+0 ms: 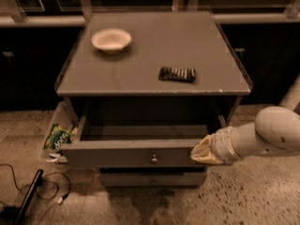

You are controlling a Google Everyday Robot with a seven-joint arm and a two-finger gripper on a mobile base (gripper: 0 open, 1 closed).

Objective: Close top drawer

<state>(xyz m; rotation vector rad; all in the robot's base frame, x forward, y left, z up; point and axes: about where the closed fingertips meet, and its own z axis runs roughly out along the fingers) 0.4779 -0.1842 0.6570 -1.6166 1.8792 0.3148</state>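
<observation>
My tool (199,153), pale and cream-coloured at the end of my white arm (269,134), sits against the right end of the top drawer (112,157), touching the drawer's front face near its right corner; whether the tool is open or closed I cannot tell, and nothing can be seen in its hold. The arm reaches in from the right edge of the scene, low over the speckled floor (248,196). The top drawer stands partly pulled out toward the near side from the grey bench (154,50), its dark inside in view from above, and its small round metal knob (154,159) sits at the centre of the front, left of my tool and apart from it. Just beneath the open drawer, a slimmer grey drawer front (140,179) lies set back and flush with the bench's body. On the bench top, a pale shallow bowl (111,39) rests upright toward the far left, and a dark flat packet (177,74) lies toward the near right, the two well apart. Against the bench's left side leans a white container (50,125) holding a green packet (59,138), just beside the drawer's left end. On the floor at the near left, a thin cable (55,190) loops beside a dark, slanted bar-shaped object (27,201). Behind the bench, along the far side, run dark cabinet fronts (28,64) under a pale ledge.
</observation>
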